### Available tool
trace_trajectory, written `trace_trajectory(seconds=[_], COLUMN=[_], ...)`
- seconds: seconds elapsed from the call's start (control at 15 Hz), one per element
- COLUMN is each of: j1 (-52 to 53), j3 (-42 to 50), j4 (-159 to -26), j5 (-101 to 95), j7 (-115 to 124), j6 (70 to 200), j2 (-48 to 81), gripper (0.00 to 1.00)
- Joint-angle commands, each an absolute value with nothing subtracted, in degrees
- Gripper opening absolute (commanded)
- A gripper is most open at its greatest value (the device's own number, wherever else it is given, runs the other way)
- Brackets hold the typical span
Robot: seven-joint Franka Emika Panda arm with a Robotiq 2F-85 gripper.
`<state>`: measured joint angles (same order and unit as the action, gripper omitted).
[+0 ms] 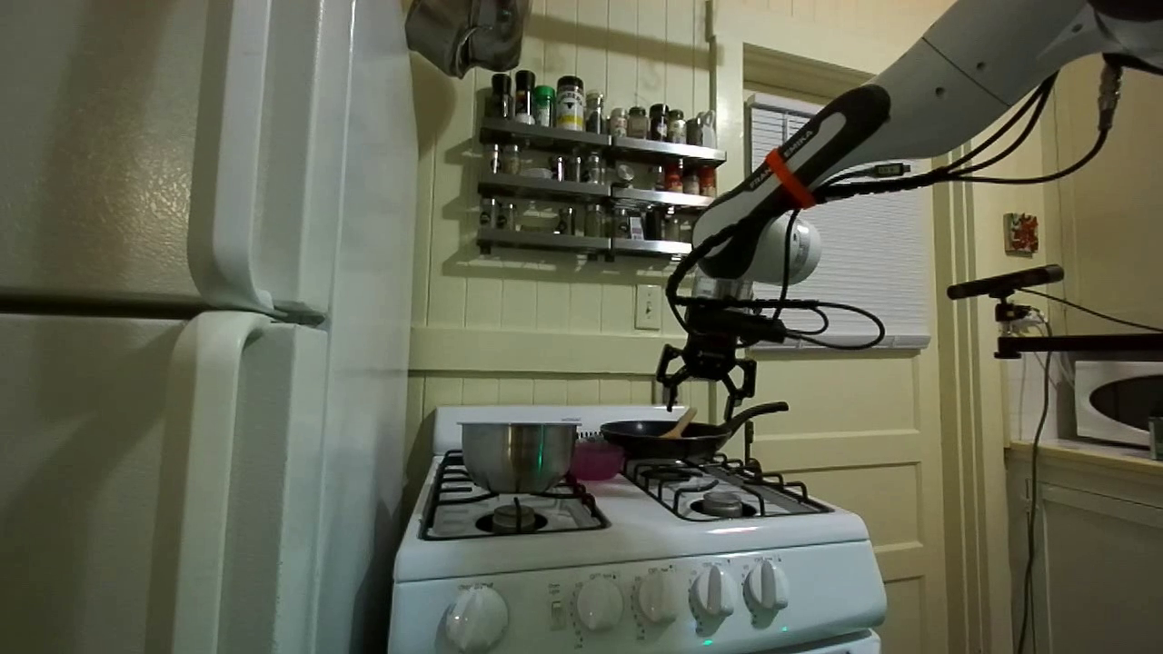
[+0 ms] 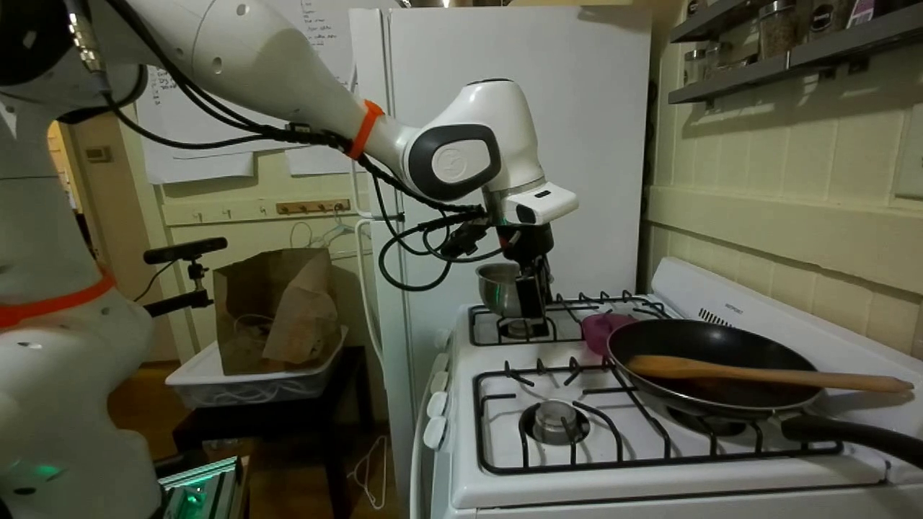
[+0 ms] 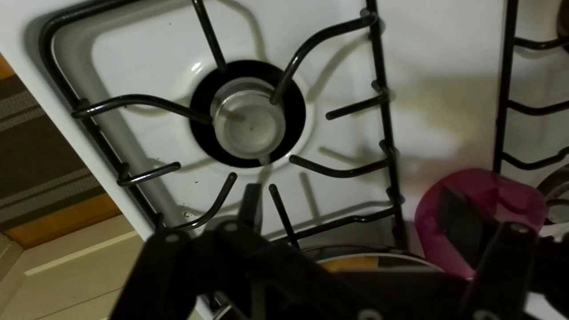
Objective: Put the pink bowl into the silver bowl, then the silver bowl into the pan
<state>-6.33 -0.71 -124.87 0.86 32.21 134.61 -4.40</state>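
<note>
The silver bowl [image 1: 518, 459] stands upright on the stove's left grate in an exterior view; my gripper [image 2: 533, 299] partly covers it from the opposite side [image 2: 496, 288]. The small pink bowl [image 1: 597, 461] sits low between the two grates, partly hidden by the silver bowl; it also shows beside the black pan [image 2: 678, 335] in an exterior view [image 2: 600, 331]. The pan [image 1: 641, 443] sits on the back right burner. My gripper [image 1: 700, 409] is open and empty, pointing down above the stove in front of the pan. In the wrist view, one finger overlaps the pink bowl [image 3: 482, 180], without visible contact.
A wooden utensil [image 2: 721, 371] lies across the pan, its handle over the rim. The pan's handle [image 2: 851, 432] points outward. Raised black grates [image 3: 382, 111] surround the front right burner [image 3: 249, 120]. The fridge [image 1: 363, 272], back wall and spice shelves [image 1: 600, 136] border the stove.
</note>
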Motion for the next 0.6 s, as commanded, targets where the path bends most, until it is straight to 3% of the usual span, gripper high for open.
trace_trajectory(seconds=[0.0,0.53], j1=[-5.41,-1.95], j3=[0.31,0.39], j4=[-122.43,-110.08], j5=[3.87,10.39], j7=[35.92,53.85], j6=[135.57,137.13], j2=[-1.44,11.61], gripper=[1.0,1.0])
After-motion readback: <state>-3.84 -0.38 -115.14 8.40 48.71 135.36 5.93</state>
